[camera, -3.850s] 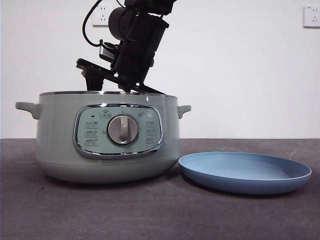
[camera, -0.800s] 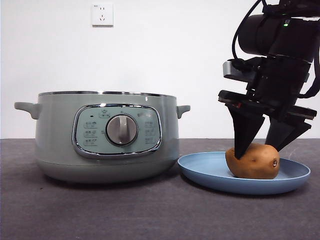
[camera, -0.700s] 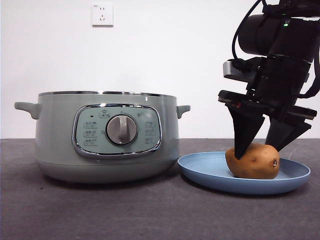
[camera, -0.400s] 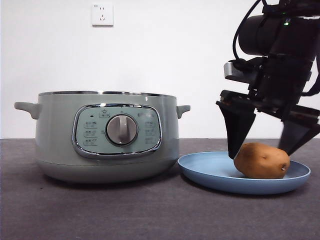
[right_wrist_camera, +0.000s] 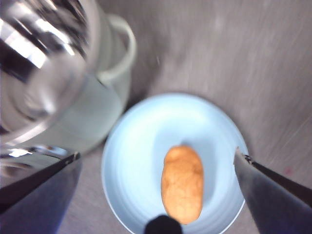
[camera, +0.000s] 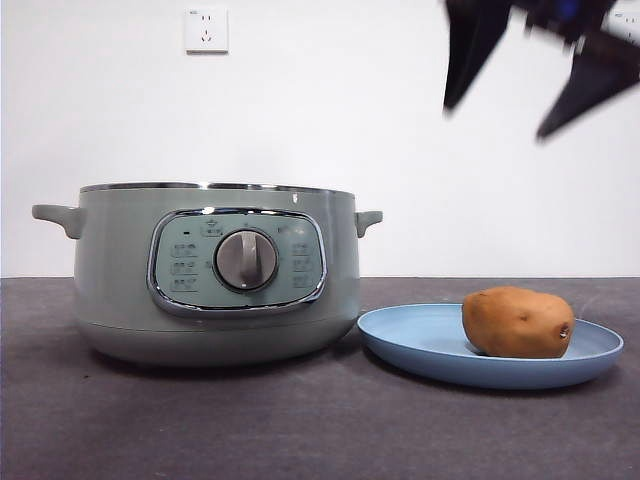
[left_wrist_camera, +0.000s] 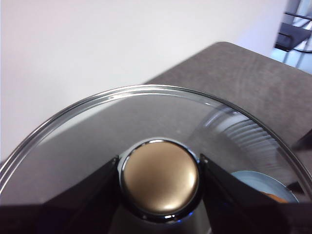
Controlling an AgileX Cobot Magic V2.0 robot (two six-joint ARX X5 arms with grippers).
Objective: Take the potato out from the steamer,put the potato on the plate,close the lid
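The brown potato lies on its side on the light-blue plate, to the right of the sage-green steamer, which stands open. My right gripper is open and empty, high above the plate. In the right wrist view its jaws spread wide over the potato, the plate and the steamer. My left gripper is shut on the knob of the glass lid and holds it in the air. The lid is not yet over the steamer. The lid is out of the front view.
A white wall with a power socket stands behind the dark grey table. The plate nearly touches the steamer's right side. The steamer's side handle juts toward the plate.
My right gripper opened off the potato and rose straight up to the picture's top. The potato settled on the plate, slightly to the right.
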